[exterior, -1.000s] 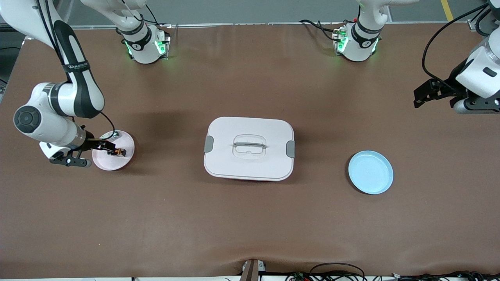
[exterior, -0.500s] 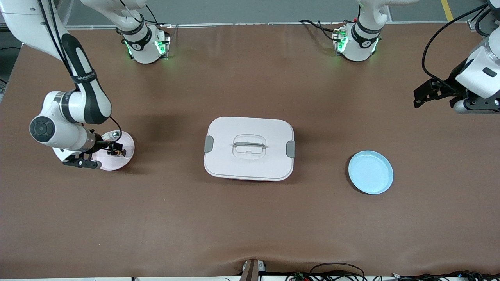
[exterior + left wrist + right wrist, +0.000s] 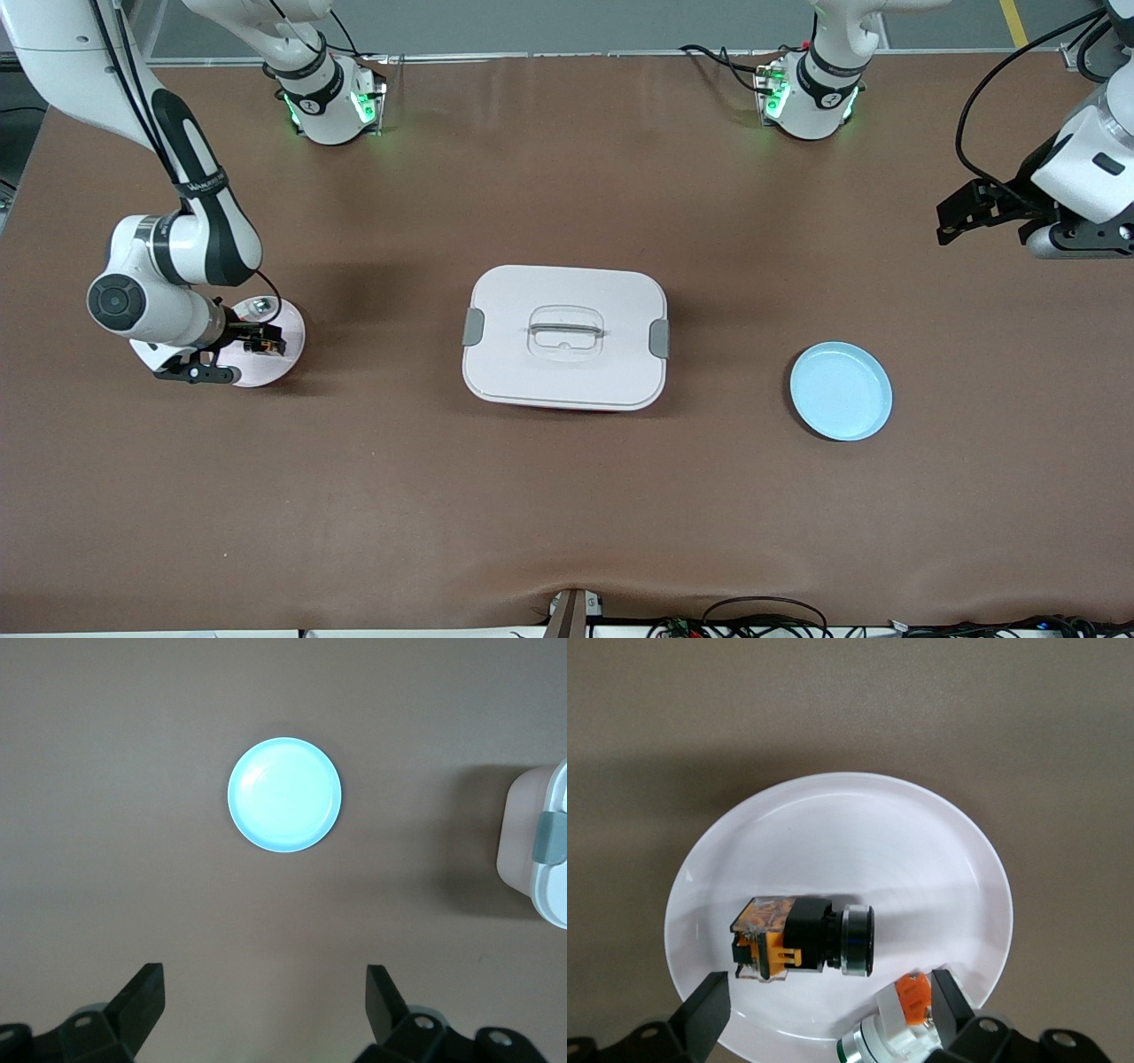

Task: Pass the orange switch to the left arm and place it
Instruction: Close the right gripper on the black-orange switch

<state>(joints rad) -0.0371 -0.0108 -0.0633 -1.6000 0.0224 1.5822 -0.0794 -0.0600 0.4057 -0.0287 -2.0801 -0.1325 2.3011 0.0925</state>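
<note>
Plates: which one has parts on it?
The pale pink plate under the right gripper, holding the orange switch; the light blue plate is bare.

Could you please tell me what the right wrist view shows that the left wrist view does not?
Only the right wrist view shows the pale plate holding the orange switch and a second small part, with the open right gripper above them. Only the left wrist view shows the blue plate, a corner of the box and the open left gripper. Both show the brown table.

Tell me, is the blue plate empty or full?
Empty. The blue plate shows only bare surface in the left wrist and front views; nothing lies on it.
</note>
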